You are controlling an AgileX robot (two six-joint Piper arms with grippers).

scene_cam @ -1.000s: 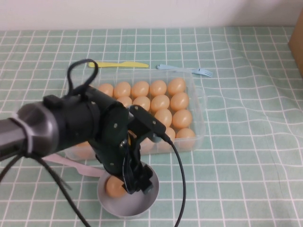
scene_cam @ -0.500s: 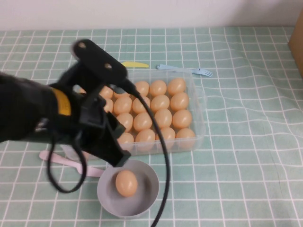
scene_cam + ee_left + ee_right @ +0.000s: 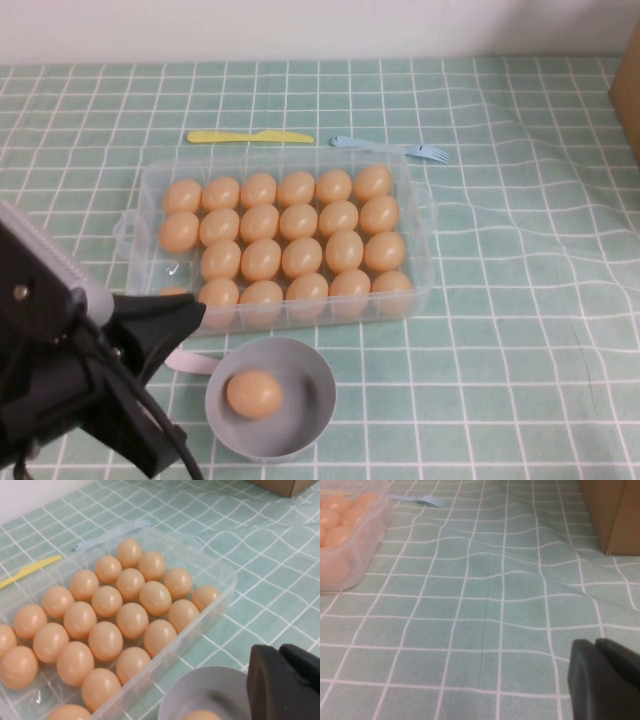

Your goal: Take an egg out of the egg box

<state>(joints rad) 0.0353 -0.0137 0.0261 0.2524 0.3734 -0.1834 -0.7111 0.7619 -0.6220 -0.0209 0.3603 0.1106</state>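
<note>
The clear egg box (image 3: 421,215) sits mid-table, filled with orange-tan eggs (image 3: 300,257) except one bare cup near its left end. One egg (image 3: 253,393) lies in the grey-blue bowl (image 3: 312,372) just in front of the box. My left gripper (image 3: 188,314) is raised at the near left, beside the bowl, shut and empty. In the left wrist view its fingers (image 3: 280,652) hang over the bowl's rim (image 3: 210,685), with the egg box (image 3: 222,577) beyond. My right gripper (image 3: 596,644) is shut and empty over bare cloth, right of the box (image 3: 370,540).
A yellow plastic knife (image 3: 250,136) and a blue fork (image 3: 392,149) lie behind the box. A pink spoon (image 3: 188,360) lies left of the bowl. A cardboard box (image 3: 628,90) stands at the far right. The green checked cloth is wrinkled right of the box.
My left arm has drawn back from over the bowl to the near left. The egg it hovered over stays in the bowl, now in plain view.
</note>
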